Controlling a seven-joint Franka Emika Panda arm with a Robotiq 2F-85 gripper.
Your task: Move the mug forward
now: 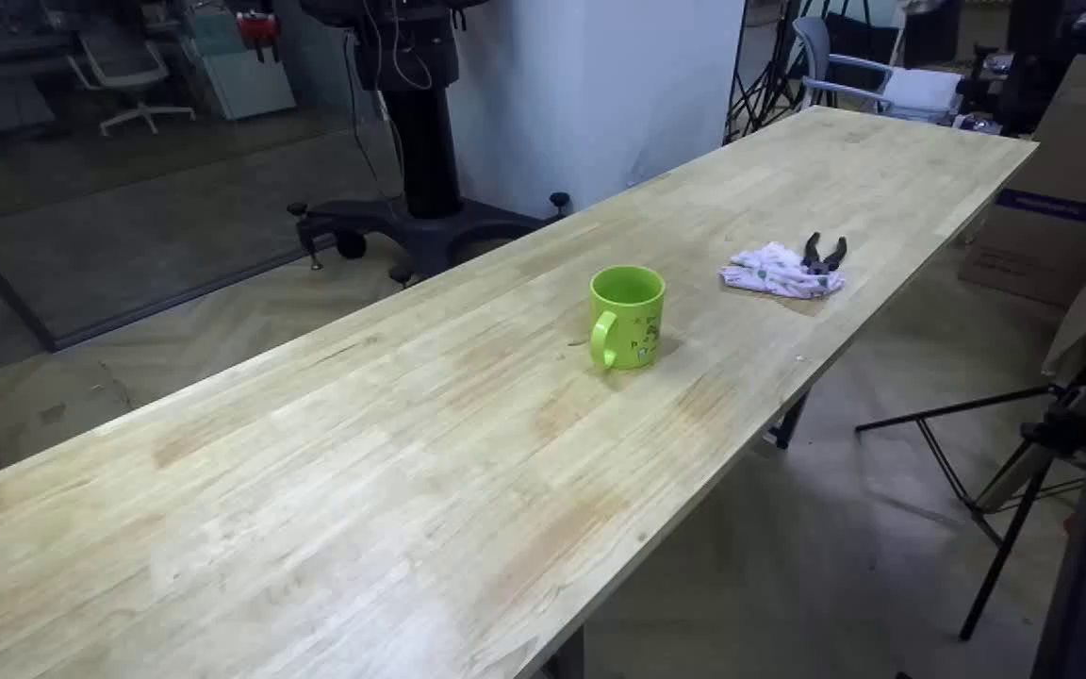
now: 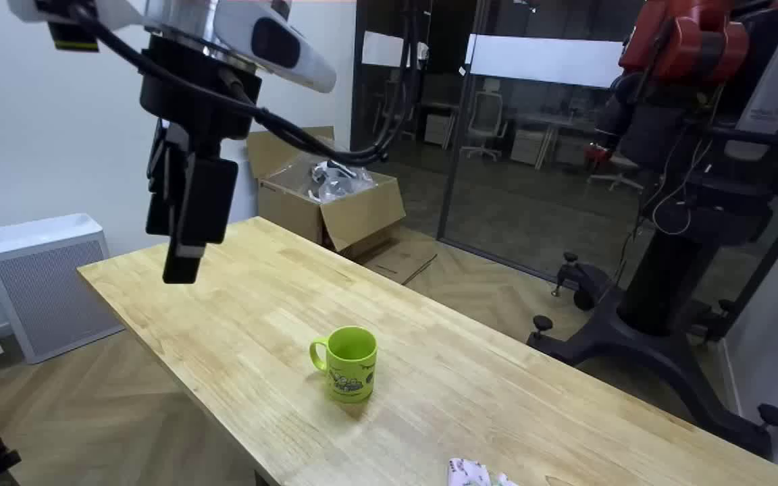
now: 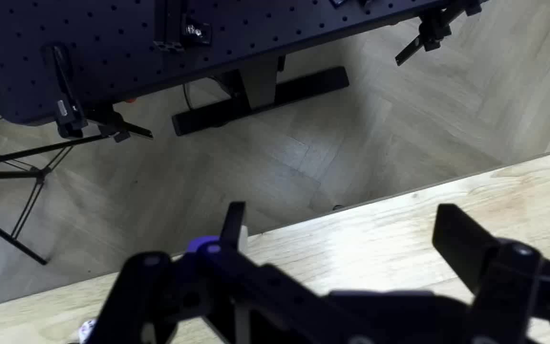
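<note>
The green mug (image 1: pixel 626 321) stands upright on the wooden table in both exterior views. Its handle (image 2: pixel 319 354) and dark printed drawings show on its side (image 2: pixel 350 371). My gripper (image 2: pixel 186 263) hangs in the air above the table, apart from the mug and well higher than it. In the wrist view my gripper (image 3: pixel 342 227) has its two fingers wide apart with nothing between them. The mug is out of view in the wrist view.
A patterned cloth (image 1: pixel 774 272) with black-handled pliers (image 1: pixel 824 255) lies on the table (image 1: pixel 392 453) beyond the mug. The cloth's corner also shows in the wrist view (image 3: pixel 86 328). A dark perforated table (image 3: pixel 127 52) and a tripod (image 3: pixel 41 174) stand beside the wooden table's edge.
</note>
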